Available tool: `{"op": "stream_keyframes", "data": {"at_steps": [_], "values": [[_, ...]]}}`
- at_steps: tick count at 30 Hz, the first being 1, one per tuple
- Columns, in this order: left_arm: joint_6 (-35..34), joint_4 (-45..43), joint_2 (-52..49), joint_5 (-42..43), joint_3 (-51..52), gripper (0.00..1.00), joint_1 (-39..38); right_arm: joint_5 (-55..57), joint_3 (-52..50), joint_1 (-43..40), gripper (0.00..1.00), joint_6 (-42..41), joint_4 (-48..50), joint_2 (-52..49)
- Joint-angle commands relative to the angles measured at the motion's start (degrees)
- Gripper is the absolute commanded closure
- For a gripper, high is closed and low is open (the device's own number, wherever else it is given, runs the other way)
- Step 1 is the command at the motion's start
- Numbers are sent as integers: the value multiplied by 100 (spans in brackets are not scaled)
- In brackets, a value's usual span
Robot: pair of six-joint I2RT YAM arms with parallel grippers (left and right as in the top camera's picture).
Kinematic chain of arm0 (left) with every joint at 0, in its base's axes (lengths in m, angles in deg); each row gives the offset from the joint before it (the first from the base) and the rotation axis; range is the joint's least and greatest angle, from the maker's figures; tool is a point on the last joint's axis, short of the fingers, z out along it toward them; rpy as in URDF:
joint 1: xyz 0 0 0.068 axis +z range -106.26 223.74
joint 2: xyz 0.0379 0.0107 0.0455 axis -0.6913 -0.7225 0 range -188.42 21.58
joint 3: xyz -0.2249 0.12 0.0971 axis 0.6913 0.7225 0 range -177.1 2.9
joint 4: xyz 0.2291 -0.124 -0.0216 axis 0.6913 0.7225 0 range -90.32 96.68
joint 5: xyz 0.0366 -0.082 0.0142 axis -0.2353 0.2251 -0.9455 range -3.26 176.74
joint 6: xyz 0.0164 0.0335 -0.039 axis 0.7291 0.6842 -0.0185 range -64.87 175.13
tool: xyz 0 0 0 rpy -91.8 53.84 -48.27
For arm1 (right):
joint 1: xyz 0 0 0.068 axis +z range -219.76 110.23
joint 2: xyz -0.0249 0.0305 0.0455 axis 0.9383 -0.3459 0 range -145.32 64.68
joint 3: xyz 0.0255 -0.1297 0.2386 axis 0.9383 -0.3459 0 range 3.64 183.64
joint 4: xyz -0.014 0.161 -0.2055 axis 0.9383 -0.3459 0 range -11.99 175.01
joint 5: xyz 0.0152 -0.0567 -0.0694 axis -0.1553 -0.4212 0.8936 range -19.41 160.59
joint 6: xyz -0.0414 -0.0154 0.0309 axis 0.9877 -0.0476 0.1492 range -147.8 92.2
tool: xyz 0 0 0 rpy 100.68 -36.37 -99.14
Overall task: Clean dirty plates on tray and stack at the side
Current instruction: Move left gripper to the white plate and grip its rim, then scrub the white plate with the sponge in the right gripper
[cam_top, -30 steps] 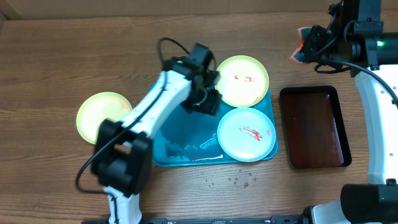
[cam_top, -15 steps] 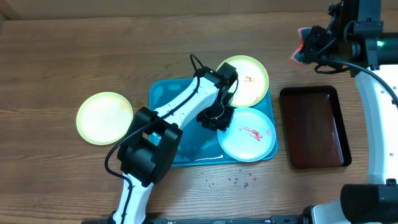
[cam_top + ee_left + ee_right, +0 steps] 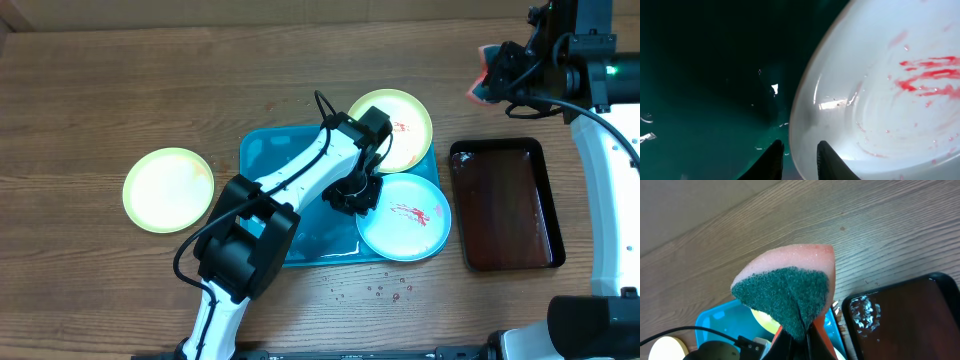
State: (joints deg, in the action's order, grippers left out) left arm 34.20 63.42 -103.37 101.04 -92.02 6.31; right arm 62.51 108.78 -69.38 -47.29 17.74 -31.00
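Note:
The turquoise tray (image 3: 270,160) holds two dirty plates. A pale yellow plate (image 3: 400,125) with red smears lies at its back right. The white plate (image 3: 405,215) with red smears lies at its front right, overhanging the tray's edge. A clean-looking yellow plate (image 3: 168,188) lies on the table to the left. My left gripper (image 3: 352,193) is at the white plate's left rim. In the left wrist view its fingers (image 3: 799,152) straddle the rim of the white plate (image 3: 890,100), nearly shut, over the wet tray (image 3: 700,75). My right gripper (image 3: 797,335) is shut on a pink-and-green sponge (image 3: 790,295), held high at the back right (image 3: 487,75).
A dark brown-black tray (image 3: 505,205) with water on it lies right of the turquoise tray. Water drops and red specks (image 3: 375,290) dot the table in front of the turquoise tray.
My left arm swung right across the tray, and its gripper reached the white plate's left rim. The white plate shifted slightly right. The right arm and sponge have not moved.

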Motion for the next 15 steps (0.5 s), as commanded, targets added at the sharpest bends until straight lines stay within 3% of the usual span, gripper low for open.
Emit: {"op": "stream_keyframes", "data": {"at_steps": [1, 5, 7, 15], "values": [[-140, 17, -313, 52, 4, 75, 15, 37, 57, -24, 96, 7, -2, 138], [-142, 59, -400, 236, 4, 86, 131, 37, 57, -24, 96, 9, -7, 138], [-140, 55, -400, 315, 4, 96, 184, 37, 57, -24, 96, 9, -7, 138], [66, 597, -240, 284, -278, 96, 417, 33, 55, -4, 96, 4, -48, 138]]}}
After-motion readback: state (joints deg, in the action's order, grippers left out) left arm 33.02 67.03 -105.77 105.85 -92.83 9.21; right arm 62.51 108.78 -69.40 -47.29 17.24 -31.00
